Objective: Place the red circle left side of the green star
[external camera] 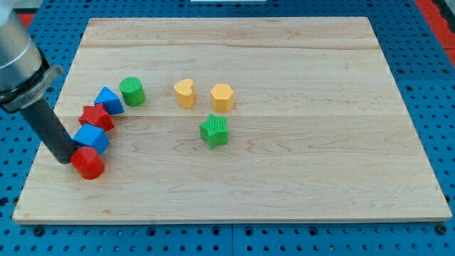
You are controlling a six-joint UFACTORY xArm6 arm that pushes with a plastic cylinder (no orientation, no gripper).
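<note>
The red circle (88,163) lies near the board's left edge, low in the view. My tip (65,159) rests on the board just left of it, touching or nearly touching it. The green star (214,131) sits near the board's middle, far to the right of the red circle. The dark rod slants up to the view's top left.
A blue block (92,139) touches the red circle from above. A red star (96,116), a blue triangle (109,100) and a green cylinder (132,92) curve up to the right. A yellow heart (185,93) and a yellow hexagon (222,97) stand above the green star.
</note>
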